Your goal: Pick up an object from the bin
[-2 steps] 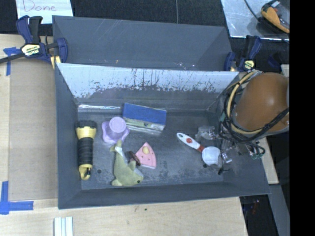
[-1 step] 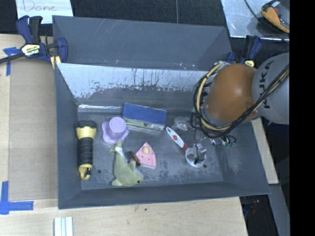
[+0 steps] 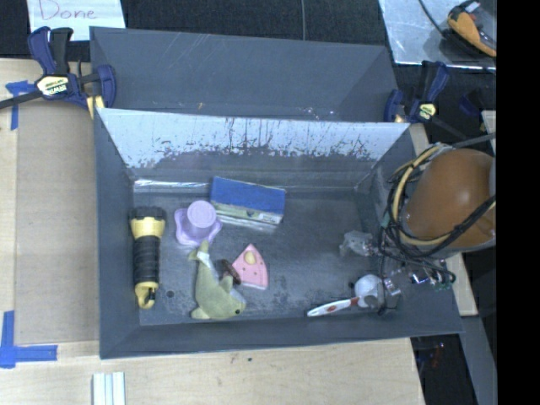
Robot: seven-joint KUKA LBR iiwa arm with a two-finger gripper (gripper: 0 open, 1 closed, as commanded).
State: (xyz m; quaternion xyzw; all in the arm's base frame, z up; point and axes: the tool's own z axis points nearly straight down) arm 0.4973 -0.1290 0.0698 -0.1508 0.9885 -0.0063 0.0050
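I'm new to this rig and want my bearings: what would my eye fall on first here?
The arm's orange cover bulks over the bin's right side, with the gripper low beside a white toothbrush-like stick at the front right. On the left lie a black-and-yellow flashlight and, nearer the back wall, a blue block.

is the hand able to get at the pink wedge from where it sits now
Probably yes. The hand sits at the right end, and the bin floor between it and the pink wedge lies bare. Only the olive toy and a small dark brown object, close by the wedge's left side, might crowd a grasp.
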